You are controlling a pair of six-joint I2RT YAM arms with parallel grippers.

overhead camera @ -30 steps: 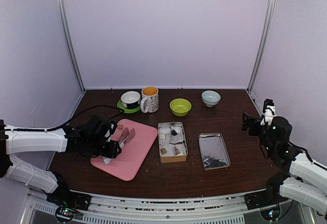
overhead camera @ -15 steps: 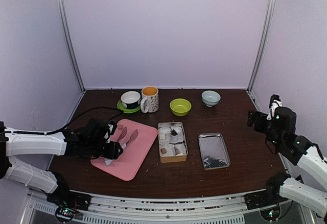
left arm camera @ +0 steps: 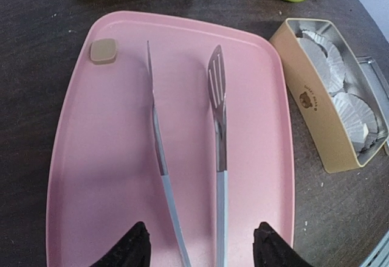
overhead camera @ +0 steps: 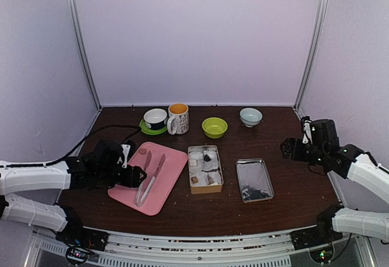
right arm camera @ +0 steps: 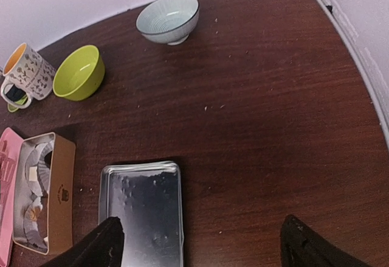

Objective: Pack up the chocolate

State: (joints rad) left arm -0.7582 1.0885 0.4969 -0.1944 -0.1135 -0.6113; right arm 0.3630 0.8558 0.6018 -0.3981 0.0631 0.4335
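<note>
Both sets of jaws stood wide and empty: your left gripper [left arm camera: 200, 249] over the tongs [left arm camera: 217, 133] on the pink tray [left arm camera: 109, 157], your right gripper [right arm camera: 206, 242] near the lid [right arm camera: 143, 206]. One chocolate [left arm camera: 103, 51] waited on the tray, outside the tin [left arm camera: 316, 127]; grasping the lid looked next

Your table [right arm camera: 261, 97]: dark brown, wood-grained. Cutting board [left arm camera: 121, 157]: flat pink. At its 11 o'clock you have one tan chocolate [left arm camera: 103, 51]. Tongs [left arm camera: 219, 133]: silver blades, pale bluish handles. Tin [left arm camera: 316, 106]: mustard-tan, small brown bear print. Paper cups [left arm camera: 331, 66] inside it: white, pleated. From your right wrist view, at 10 o'clock: lime-green bowl [right arm camera: 78, 72], and a white mug [right arm camera: 30, 75] with a speckled print, orange inside. At 12 o'clock: pale blue bowl [right arm camera: 168, 17], fine-ribbed. Lid [right arm camera: 141, 209]: plain silver.
</note>
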